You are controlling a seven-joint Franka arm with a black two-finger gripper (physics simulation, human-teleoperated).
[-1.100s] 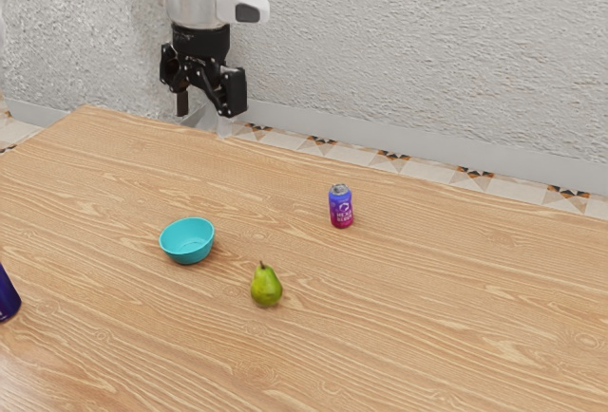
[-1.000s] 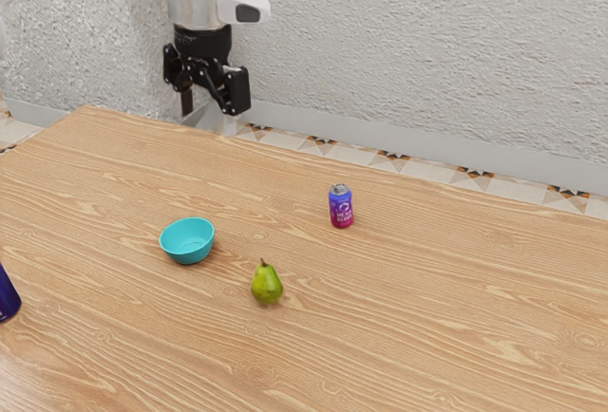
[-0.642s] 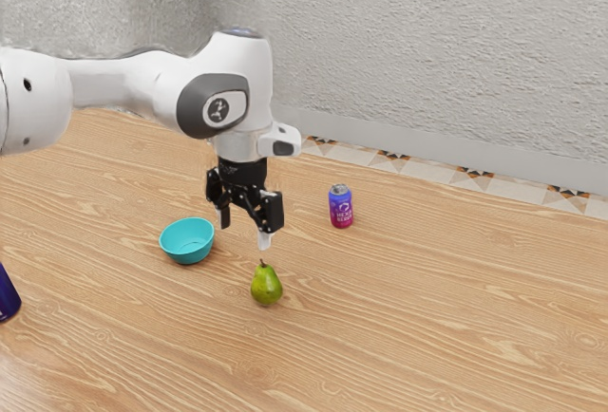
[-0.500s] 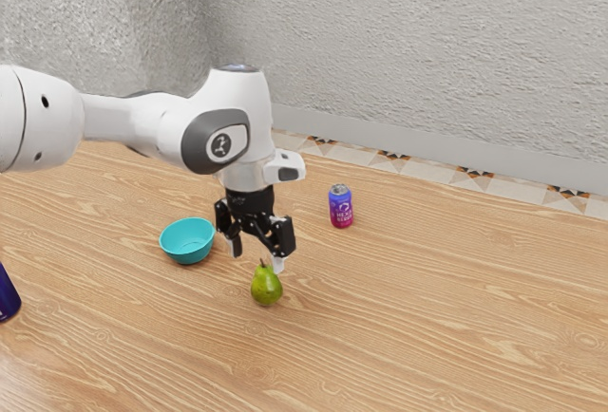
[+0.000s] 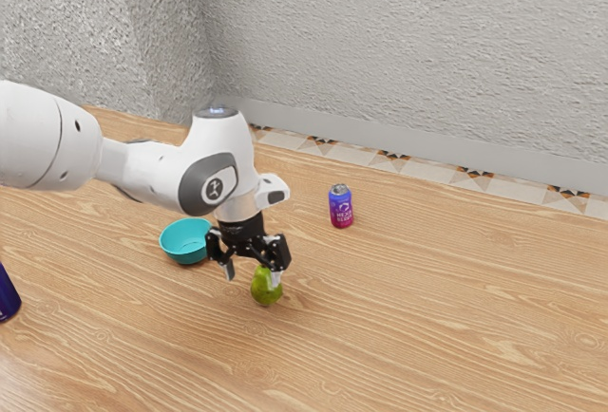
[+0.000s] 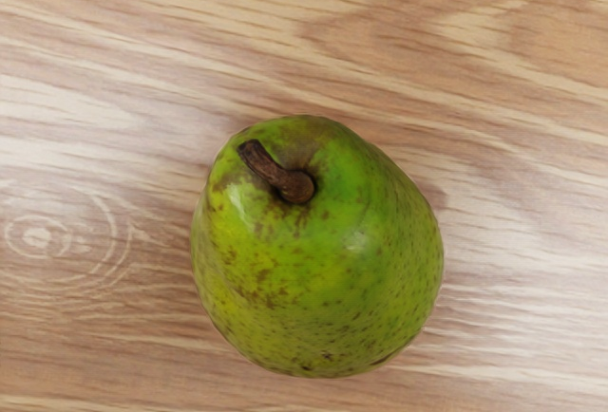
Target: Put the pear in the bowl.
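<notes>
While exterior view shows bowl, wrist view, pear (brown stem).

Pear on desk, upright, outside bowl. Gripper just above pear, partly in front of it in exterior view. Bowl on desk, toward exterior view's left from pear and farther back. Can on desk, toward exterior view's right, behind pear and bowl. Cut-off object at exterior view's left edge. Wall beyond desk.
</notes>
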